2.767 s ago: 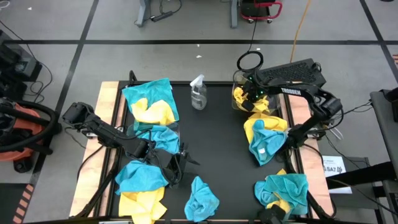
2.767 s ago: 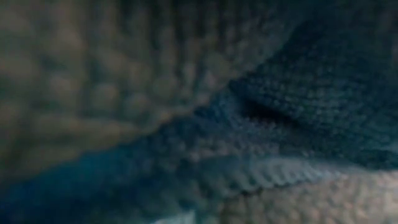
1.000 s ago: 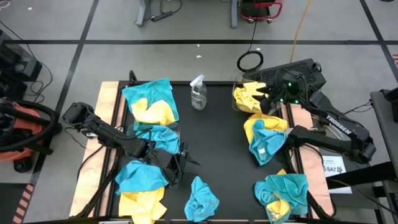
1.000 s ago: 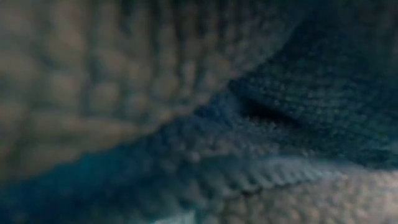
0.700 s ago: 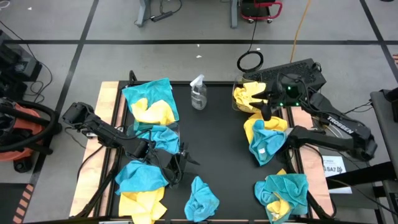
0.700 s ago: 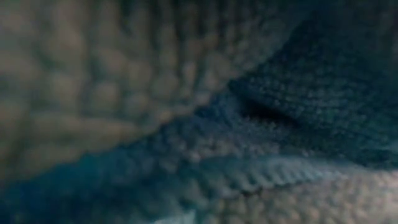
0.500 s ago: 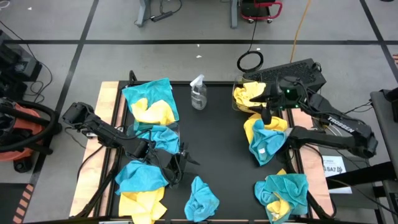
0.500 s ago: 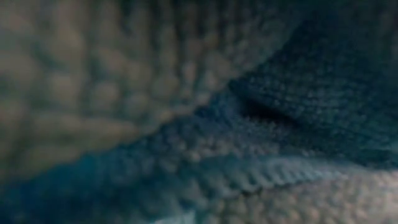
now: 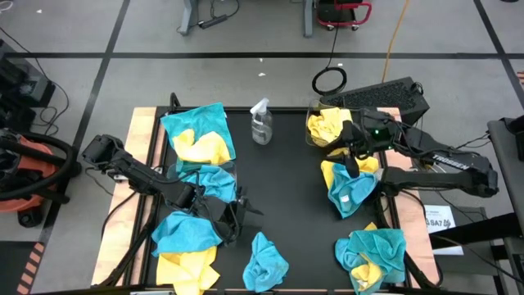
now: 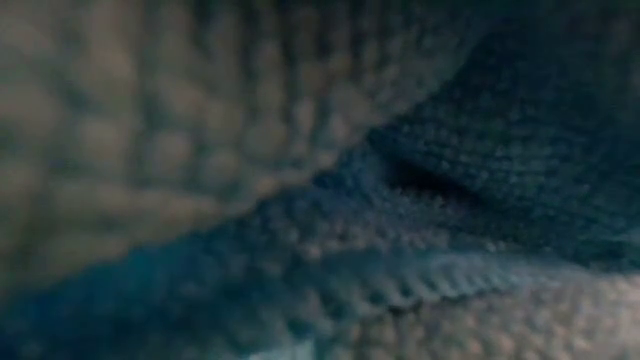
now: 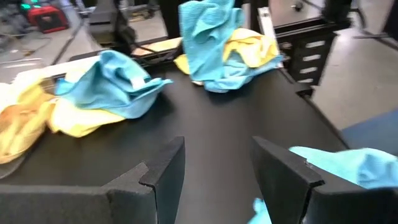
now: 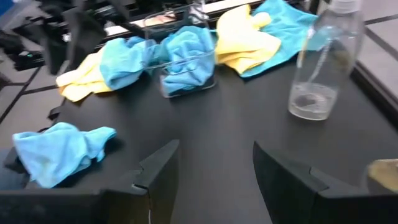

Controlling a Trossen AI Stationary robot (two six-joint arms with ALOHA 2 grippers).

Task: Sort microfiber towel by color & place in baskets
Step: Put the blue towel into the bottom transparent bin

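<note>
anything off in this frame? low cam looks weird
Yes. The low view is blocked: knitted cloth fills it edge to edge, apparently a towel lying against the lens. On the table, towels lie in mixed yellow and teal heaps; nothing looks spilled, and the spray bottle stands upright.

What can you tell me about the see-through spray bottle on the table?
The spray bottle stands upright on the black table top, near its far edge and between the two sides' cloth piles. It looks like clear plastic with a pale trigger head on top. In the right wrist view only a little liquid shows at its bottom. Nothing touches it but the table; no cloth or gripper is against it.
</note>
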